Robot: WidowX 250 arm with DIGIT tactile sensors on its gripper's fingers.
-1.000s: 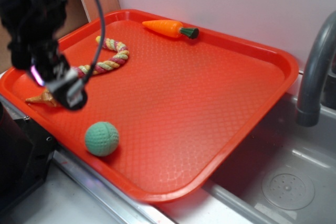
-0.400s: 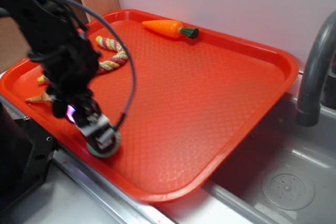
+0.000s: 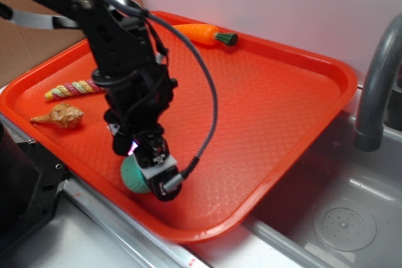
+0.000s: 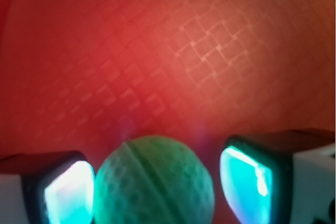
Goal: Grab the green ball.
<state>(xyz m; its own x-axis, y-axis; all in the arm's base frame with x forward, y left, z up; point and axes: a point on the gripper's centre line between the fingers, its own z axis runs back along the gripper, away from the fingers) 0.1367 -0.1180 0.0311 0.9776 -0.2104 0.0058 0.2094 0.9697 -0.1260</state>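
Straddling the ball (image 4: pixel 155 182) at the tray's (image 3: pixel 270 105) near left edge, the gripper (image 3: pixel 154 172) is spread open, a finger (image 4: pixel 65 190) on each side, gaps visible, not clamped.

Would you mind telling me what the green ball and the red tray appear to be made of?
The green ball looks like rubber or foam, matte: its surface is finely pebbled, with a curved seam line across it. The red tray looks like moulded plastic with a slight sheen: an embossed diamond grid covers its floor, and the raised rim is smooth. Neither material is certain.
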